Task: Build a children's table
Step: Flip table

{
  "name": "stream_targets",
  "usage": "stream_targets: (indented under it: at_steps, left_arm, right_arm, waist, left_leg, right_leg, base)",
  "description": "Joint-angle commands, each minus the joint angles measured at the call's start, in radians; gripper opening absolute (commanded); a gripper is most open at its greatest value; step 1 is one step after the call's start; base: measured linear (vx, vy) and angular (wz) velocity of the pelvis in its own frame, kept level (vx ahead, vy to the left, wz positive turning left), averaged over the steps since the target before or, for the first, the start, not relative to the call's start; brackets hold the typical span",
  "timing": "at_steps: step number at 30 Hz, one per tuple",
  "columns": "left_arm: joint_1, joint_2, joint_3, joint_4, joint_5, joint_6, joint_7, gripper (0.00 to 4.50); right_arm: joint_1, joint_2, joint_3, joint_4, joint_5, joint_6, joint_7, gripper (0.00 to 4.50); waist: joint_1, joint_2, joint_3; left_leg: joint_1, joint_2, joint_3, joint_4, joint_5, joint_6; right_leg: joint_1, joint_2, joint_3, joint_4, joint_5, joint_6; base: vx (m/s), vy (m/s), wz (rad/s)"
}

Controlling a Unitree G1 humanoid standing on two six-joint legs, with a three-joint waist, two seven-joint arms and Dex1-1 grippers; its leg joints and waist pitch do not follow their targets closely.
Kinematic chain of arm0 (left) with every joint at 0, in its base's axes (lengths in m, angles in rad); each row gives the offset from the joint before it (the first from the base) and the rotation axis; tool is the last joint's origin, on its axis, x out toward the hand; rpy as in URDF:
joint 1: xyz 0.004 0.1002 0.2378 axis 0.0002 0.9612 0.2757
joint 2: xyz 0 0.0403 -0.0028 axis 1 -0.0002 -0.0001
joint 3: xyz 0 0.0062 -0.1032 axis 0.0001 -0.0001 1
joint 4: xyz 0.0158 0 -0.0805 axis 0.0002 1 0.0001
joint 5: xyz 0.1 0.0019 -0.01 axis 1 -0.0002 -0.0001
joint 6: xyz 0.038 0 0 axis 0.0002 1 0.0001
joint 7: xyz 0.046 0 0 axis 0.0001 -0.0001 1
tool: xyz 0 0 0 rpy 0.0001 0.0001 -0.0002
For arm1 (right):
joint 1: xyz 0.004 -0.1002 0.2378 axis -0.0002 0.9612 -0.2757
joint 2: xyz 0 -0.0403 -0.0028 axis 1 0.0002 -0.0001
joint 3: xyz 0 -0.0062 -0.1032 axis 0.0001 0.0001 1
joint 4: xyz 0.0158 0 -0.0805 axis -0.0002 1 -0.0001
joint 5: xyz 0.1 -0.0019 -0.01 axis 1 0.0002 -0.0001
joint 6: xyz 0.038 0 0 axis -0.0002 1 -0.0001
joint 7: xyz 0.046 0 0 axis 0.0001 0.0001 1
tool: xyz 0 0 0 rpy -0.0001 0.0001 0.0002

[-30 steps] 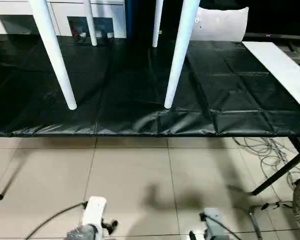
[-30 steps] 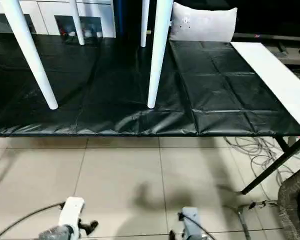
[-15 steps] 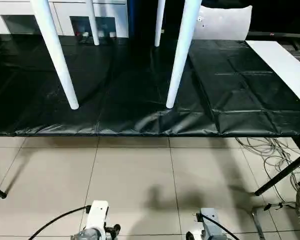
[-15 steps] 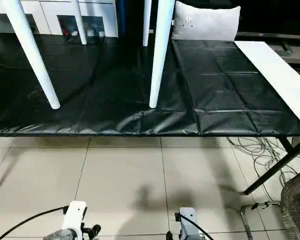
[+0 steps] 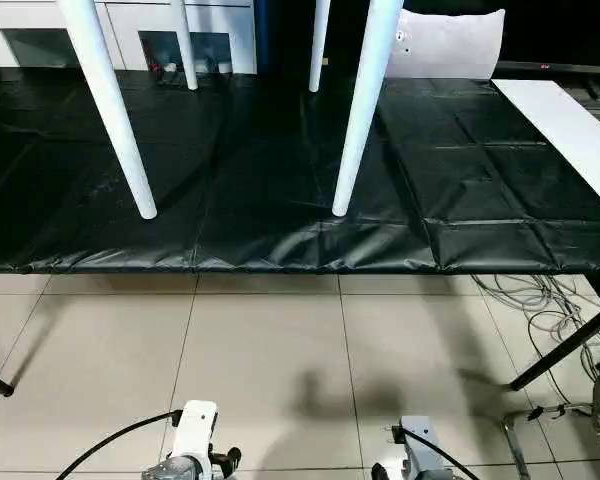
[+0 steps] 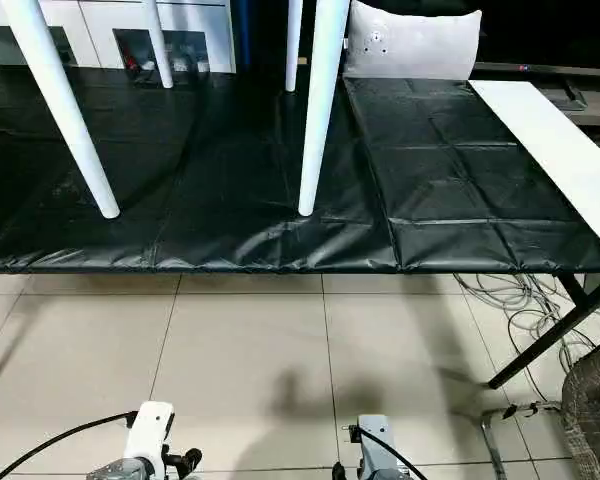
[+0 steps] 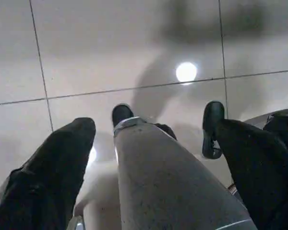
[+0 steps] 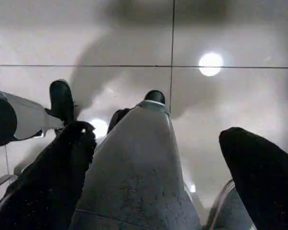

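The children's table stands upright on the black-covered work table [image 5: 280, 235], and its white top is out of view above the picture. Two near white legs [image 5: 115, 110] [image 5: 358, 110] and two far legs [image 5: 184, 50] [image 5: 318, 50] rest their tips on the cover. My arms hang low over the tiled floor, well in front of the work table. In the left wrist view my left gripper [image 7: 153, 127] is open and holds nothing. My right gripper [image 8: 156, 132] is likewise open and holds nothing. Each points down at the floor, with one of my grey legs showing behind its fingers.
A long white board [image 5: 570, 130] lies along the work table's right side, with a pale cushion [image 5: 445, 45] behind it. Loose cables [image 5: 535, 300] and a black table leg [image 5: 565, 345] occupy the floor at right. White cabinets [image 5: 130, 25] stand at the back.
My wrists sit slightly lower in the picture than one second ago, and the camera has shifted a little. The children's table has not moved.
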Motion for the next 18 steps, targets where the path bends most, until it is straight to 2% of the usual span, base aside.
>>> stream_targets:
  at_steps: [1,9,18]
  left_arm:
    - [-0.001,0.002,0.002,0.006,0.008,-0.002,0.009,4.46]
    - [-0.001,0.002,0.002,0.006,0.008,-0.002,0.009,4.46]
    - [-0.001,0.002,0.002,0.006,0.008,-0.002,0.009,4.46]
  right_arm:
    - [-0.005,0.002,-0.008,0.012,0.004,0.007,-0.001,4.5]
    - [-0.005,0.002,-0.008,0.012,0.004,0.007,-0.001,4.5]
    - [-0.005,0.002,-0.008,0.012,0.004,0.007,-0.001,4.5]
  waist:
    - [0.003,0.008,-0.033]
    - [0.003,0.009,-0.031]
    - [0.003,0.009,-0.031]
  left_leg:
    - [-0.014,0.111,-0.031,-0.098,-0.051,0.132]
    - [-0.013,0.112,-0.03,-0.1,-0.068,0.129]
    - [-0.014,0.112,-0.03,-0.1,-0.05,0.136]
  right_leg:
    - [0.029,-0.109,0.075,-0.076,0.123,-0.315]
    - [0.027,-0.109,0.075,-0.079,0.099,-0.315]
    - [0.027,-0.109,0.075,-0.078,0.118,-0.315]
  base:
    - [0.0,0.0,0.0]
    - [0.0,0.0,0.0]
    - [0.0,0.0,0.0]
